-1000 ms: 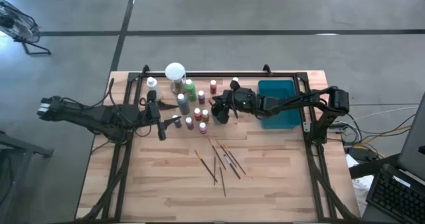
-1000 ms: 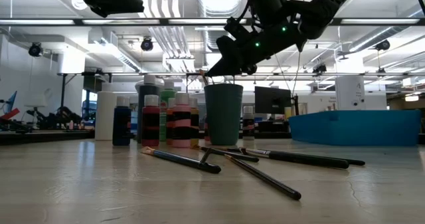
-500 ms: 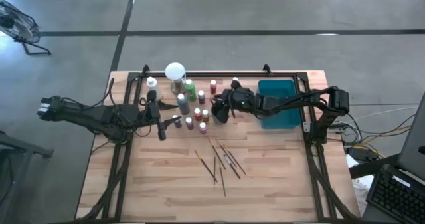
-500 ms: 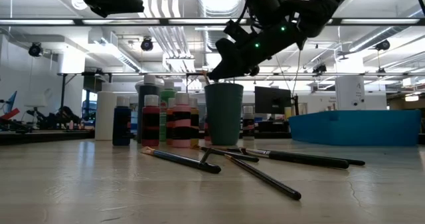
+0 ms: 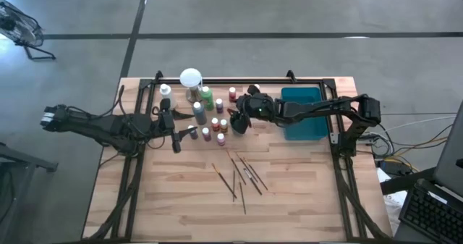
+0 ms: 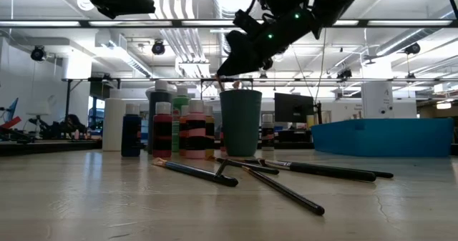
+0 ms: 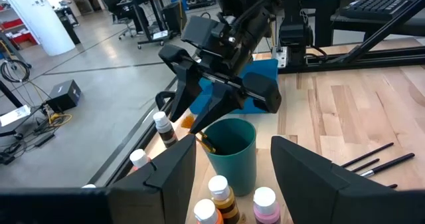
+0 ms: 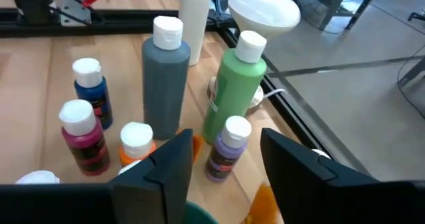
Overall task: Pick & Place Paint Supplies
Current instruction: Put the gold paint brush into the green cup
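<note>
A dark teal cup (image 6: pixel 240 123) stands on the table by a cluster of white-capped paint bottles (image 5: pixel 210 114). A thin brush (image 7: pixel 202 141) leans inside it against the rim. My right gripper (image 6: pixel 223 69) hovers open just above the cup's rim, slanting down from the table's right, and touches nothing. Several more brushes (image 5: pixel 242 173) lie flat on the table nearer the front. My left gripper (image 5: pixel 182 137) waits open left of the bottles, nothing between its fingers, facing the cup (image 7: pixel 230 151).
A rectangular teal tray (image 5: pixel 300 112) sits at the back right, under my right arm. A round white-topped object (image 5: pixel 190 77) on a metal base stands behind the bottles. The wide wooden front of the table holds only the loose brushes.
My right gripper has opened and risen a little from the cup's rim. The brush it was at stays in the cup, its tip still showing at the rim.
</note>
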Action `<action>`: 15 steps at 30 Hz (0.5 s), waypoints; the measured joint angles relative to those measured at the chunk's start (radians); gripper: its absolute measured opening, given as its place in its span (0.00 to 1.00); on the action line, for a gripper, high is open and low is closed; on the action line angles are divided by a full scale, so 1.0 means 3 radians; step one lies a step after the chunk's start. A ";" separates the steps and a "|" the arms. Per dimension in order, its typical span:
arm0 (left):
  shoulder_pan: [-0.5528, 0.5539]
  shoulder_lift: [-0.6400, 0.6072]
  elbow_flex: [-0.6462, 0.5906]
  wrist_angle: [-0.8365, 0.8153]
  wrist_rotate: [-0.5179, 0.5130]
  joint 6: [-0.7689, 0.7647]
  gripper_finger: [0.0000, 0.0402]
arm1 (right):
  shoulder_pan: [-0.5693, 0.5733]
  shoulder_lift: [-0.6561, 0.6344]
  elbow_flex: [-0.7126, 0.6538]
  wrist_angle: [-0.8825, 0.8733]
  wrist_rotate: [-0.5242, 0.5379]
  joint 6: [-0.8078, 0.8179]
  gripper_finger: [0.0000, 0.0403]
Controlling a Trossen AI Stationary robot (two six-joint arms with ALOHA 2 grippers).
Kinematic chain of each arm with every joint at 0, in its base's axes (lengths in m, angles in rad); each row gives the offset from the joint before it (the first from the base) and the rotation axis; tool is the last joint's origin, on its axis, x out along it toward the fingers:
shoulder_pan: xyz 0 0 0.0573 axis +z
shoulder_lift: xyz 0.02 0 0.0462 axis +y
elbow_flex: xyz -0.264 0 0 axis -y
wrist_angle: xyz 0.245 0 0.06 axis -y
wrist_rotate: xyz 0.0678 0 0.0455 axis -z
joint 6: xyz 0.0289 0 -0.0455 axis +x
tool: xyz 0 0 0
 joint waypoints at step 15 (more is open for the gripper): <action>0.0000 -0.0001 0.0000 0.0000 0.0000 0.0001 0.50 | 0.0062 -0.0015 0.1012 -0.1677 0.0021 -0.0170 0.34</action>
